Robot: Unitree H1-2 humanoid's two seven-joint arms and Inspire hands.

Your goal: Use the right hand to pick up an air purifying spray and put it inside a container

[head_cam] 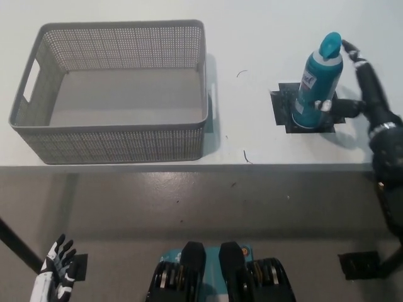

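Spray can (317, 85) upright on the desk (252, 38), far right — right robot hand (360, 94) just right of it, fingers spread, unclosed; basket (113, 91) well left; left robot hand (55, 272) rests low, open

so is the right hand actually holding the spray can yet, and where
Not clearly. The right hand is open around the spray can, fingers at its top and lower body, not closed. The left hand holds nothing.
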